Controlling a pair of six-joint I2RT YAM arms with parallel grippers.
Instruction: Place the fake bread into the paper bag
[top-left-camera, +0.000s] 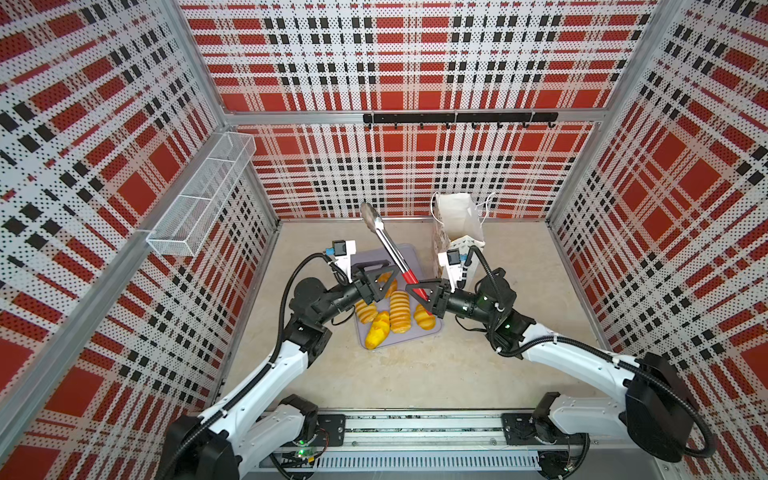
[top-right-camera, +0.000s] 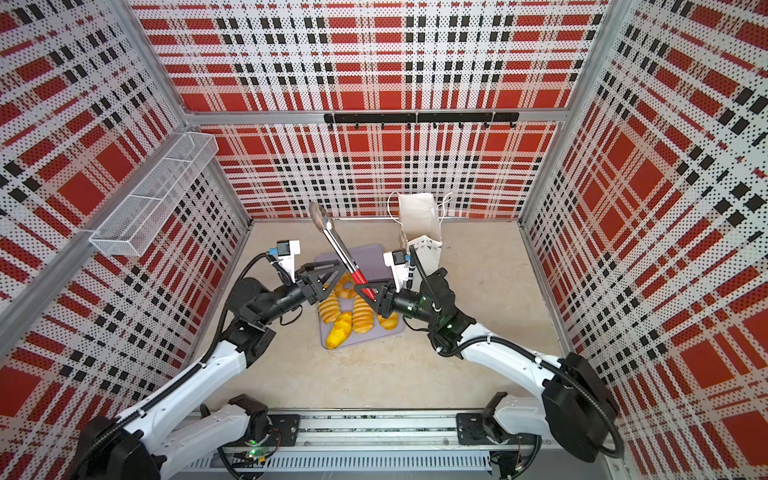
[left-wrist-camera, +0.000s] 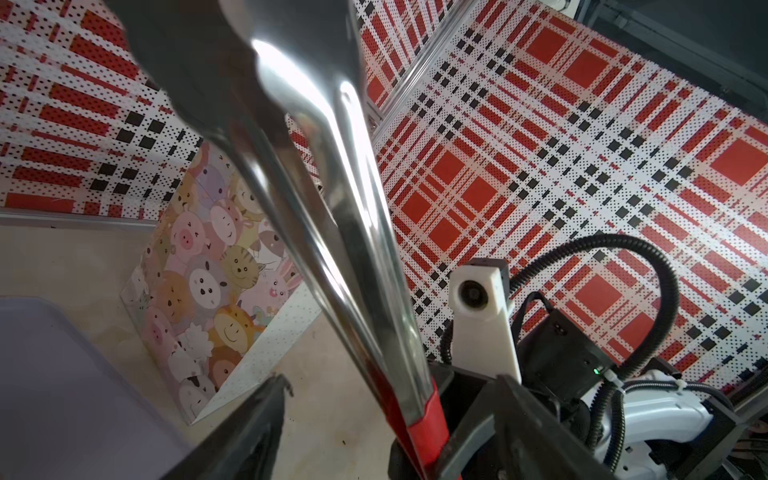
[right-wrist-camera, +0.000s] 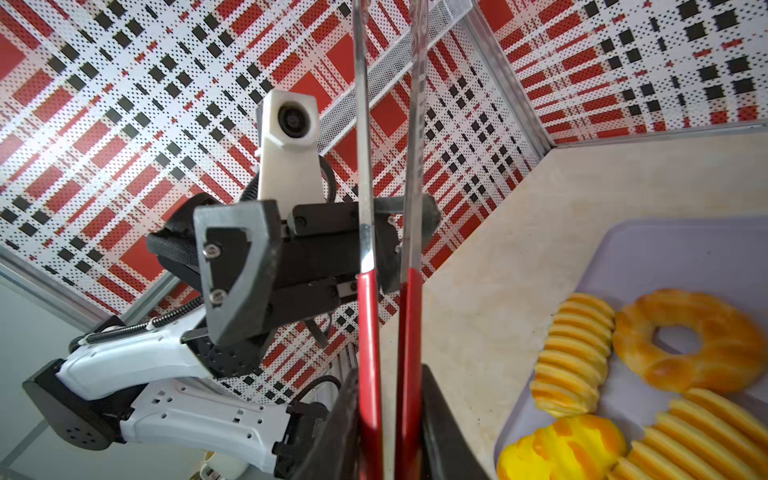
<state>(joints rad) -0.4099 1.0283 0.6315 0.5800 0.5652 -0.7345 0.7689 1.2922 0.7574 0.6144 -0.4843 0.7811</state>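
Note:
Several golden fake breads lie on a lavender tray (top-left-camera: 409, 257) (top-right-camera: 374, 257): a ribbed loaf (top-left-camera: 399, 311) (top-right-camera: 362, 316) (right-wrist-camera: 573, 353), a ring doughnut (right-wrist-camera: 685, 340) and a yellow bun (top-left-camera: 377, 330) (right-wrist-camera: 561, 449). The white paper bag (top-left-camera: 457, 220) (top-right-camera: 417, 220) stands upright to the right of the tray; its cartoon-animal side (left-wrist-camera: 208, 291) faces the left wrist camera. My right gripper (top-left-camera: 415, 291) (top-right-camera: 365, 291) (right-wrist-camera: 390, 374) is shut on the red handles of metal tongs (top-left-camera: 384, 241) (top-right-camera: 336, 245) (left-wrist-camera: 332, 208), which point up and back. My left gripper (top-left-camera: 384, 276) (top-right-camera: 334, 276) (left-wrist-camera: 392, 380) is open, its jaws either side of the tongs.
A white wire-mesh basket (top-left-camera: 199, 195) hangs on the left wall. A black hook rail (top-left-camera: 457, 118) runs along the back wall. Plaid walls close in three sides of the beige tabletop (top-left-camera: 415, 374).

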